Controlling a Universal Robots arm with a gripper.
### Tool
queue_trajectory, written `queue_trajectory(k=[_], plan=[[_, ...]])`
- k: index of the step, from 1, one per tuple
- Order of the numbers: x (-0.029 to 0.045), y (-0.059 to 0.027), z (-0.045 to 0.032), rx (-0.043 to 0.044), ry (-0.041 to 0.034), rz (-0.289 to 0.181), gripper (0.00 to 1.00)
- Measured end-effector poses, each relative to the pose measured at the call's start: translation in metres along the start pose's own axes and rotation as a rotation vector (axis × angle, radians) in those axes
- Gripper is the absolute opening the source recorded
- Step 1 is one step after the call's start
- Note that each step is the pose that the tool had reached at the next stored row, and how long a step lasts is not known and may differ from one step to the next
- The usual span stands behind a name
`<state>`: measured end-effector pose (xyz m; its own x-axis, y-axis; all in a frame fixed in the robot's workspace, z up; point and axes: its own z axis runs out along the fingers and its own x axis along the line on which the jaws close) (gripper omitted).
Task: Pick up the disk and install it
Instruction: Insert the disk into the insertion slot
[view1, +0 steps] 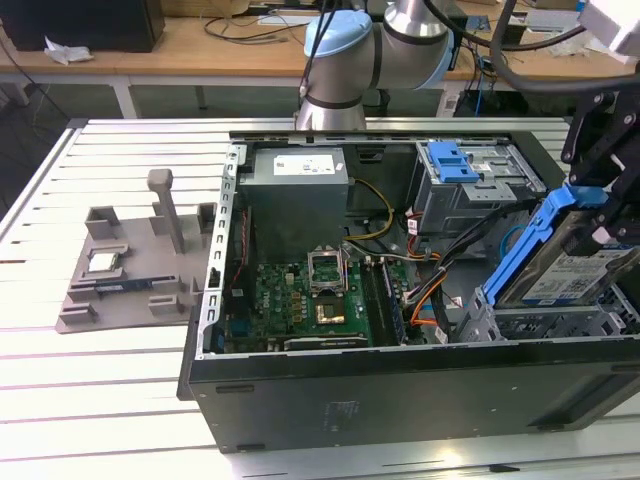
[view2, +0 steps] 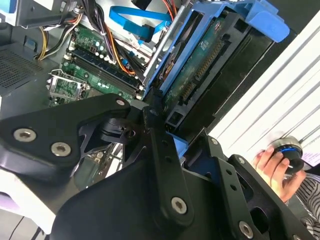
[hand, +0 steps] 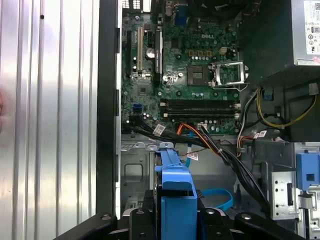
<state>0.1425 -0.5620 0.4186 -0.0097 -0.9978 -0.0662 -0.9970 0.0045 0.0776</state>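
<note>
You have the disk (view1: 570, 268) clamped in the gripper (view1: 600, 213) at the right edge of the exterior view. It is tilted steeply in its blue carrier, label facing out, over the lower right corner of the open computer case (view1: 400, 400) (its lower end is just above the metal bay there). In the second wrist view the black fingers (view2: 160, 150) pinch the carrier's end, and a person's hand (view2: 272, 166) rests on a round knob (view2: 289, 150) outside the case.
</note>
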Motion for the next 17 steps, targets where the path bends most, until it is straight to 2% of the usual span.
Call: queue_trajectory(k=[1, 6, 7, 12, 13, 16, 17], plan=[[0.0001, -0.0002, 0.0020, -0.0001, 0.0001, 0.000, 0.37], [0.0002, -0.0002, 0.0024, -0.0002, 0.0002, 0.000, 0.38], [0.0001, -0.0002, 0.0025, -0.0001, 0.0000, 0.000, 0.44], [0.0002, -0.0002, 0.0029, -0.0001, 0.0000, 0.000, 0.44], [0.0002, -0.0002, 0.0030, -0.0001, 0.0000, 0.000, 0.42], [0.0002, -0.0002, 0.0032, -0.0001, 0.0000, 0.000, 0.24], [0.0002, -0.0003, 0.0033, -0.0001, -0.0001, 0.000, 0.24]])
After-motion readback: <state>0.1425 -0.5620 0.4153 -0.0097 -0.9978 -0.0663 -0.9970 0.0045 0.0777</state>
